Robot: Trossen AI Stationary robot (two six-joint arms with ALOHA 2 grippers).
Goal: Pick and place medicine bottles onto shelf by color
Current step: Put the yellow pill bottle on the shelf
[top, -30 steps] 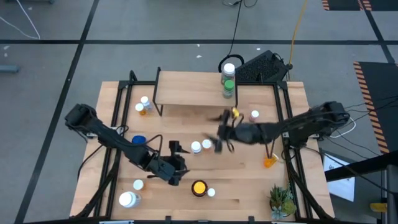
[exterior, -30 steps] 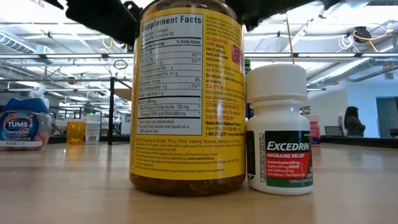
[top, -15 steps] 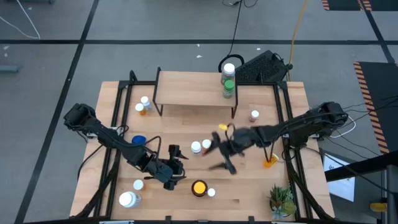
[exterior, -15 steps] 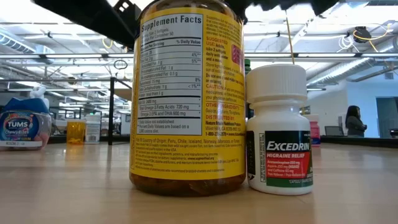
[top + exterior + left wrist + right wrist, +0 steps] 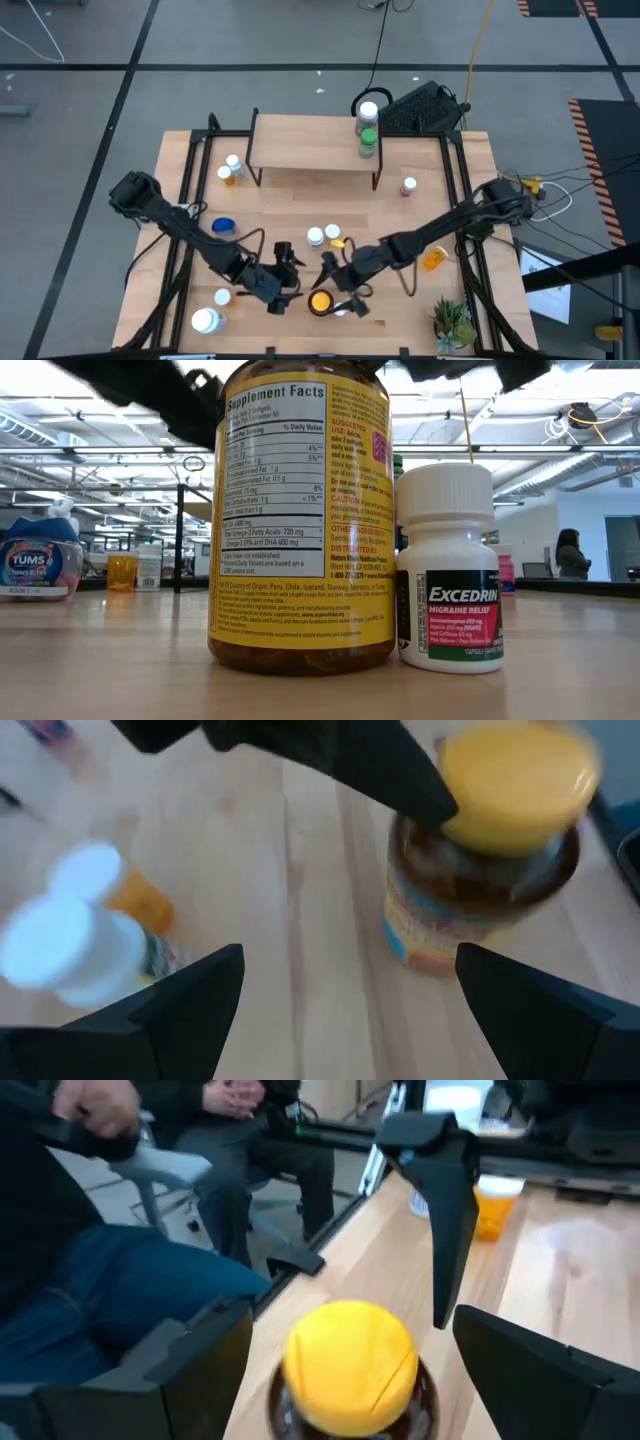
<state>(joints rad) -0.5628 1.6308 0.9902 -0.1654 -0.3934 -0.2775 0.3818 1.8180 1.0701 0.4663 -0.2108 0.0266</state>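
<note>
An amber jar with a yellow lid [image 5: 320, 300] stands upright near the table's front edge, a small white bottle [image 5: 340, 310] beside it. My right gripper [image 5: 341, 286] hovers open at the jar, one finger on either side of the yellow lid [image 5: 350, 1363]. My left gripper [image 5: 285, 276] is open just left of the jar [image 5: 480, 870], touching nothing. The shelf [image 5: 315, 145] stands at the back on its black legs and carries a white bottle [image 5: 368, 112] and a green bottle [image 5: 368, 142] at its right end.
A white bottle and an orange one stand mid-table, an orange and a white one at the far left, and a blue jar [image 5: 224, 226] and a white and an orange bottle at the near left. An orange bottle [image 5: 433, 260] and a potted plant [image 5: 452, 322] are on the right. A seated person [image 5: 150, 1200] is beyond the near edge.
My right gripper has swept from the table's middle toward the near edge and leftward, ending over the yellow-lidded jar close to my left gripper. No bottle has moved.
</note>
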